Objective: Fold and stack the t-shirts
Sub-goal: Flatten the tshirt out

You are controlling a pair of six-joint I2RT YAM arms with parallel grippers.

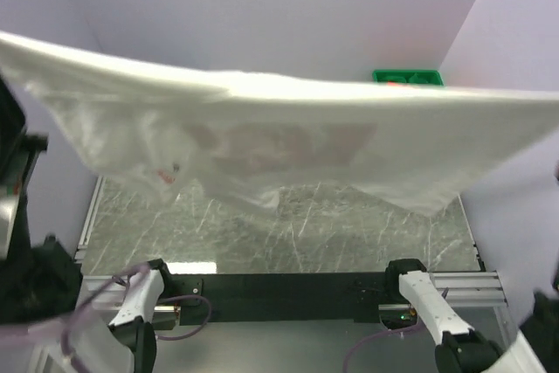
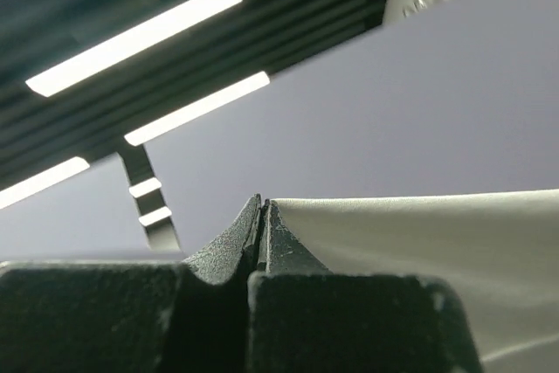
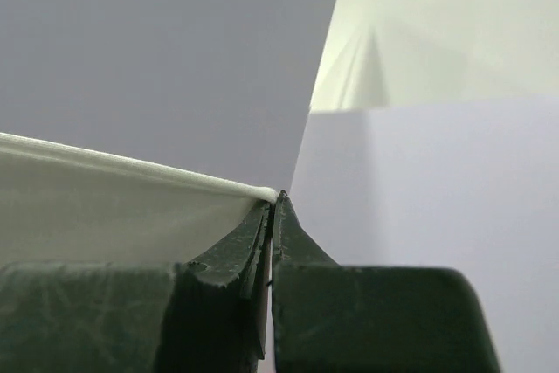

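A white t-shirt (image 1: 288, 128) hangs spread wide in the air above the table, its top edge pulled taut from the left side of the top view to the right. A small red logo (image 1: 166, 174) shows low on its left part, and its lower edge sags in folds. My left gripper (image 2: 262, 207) is shut on the shirt's edge, with white cloth (image 2: 419, 251) running off to its right. My right gripper (image 3: 275, 203) is shut on the opposite end, where the rolled hem (image 3: 131, 168) meets the fingertips. Both grippers sit at the very edges of the top view, mostly hidden.
Below the shirt lies the grey marbled tabletop (image 1: 288, 233). A green plastic bin (image 1: 408, 78) peeks over the shirt's top edge at the back right. Lilac walls enclose the back and right side. The arm bases (image 1: 140, 303) stand along the near edge.
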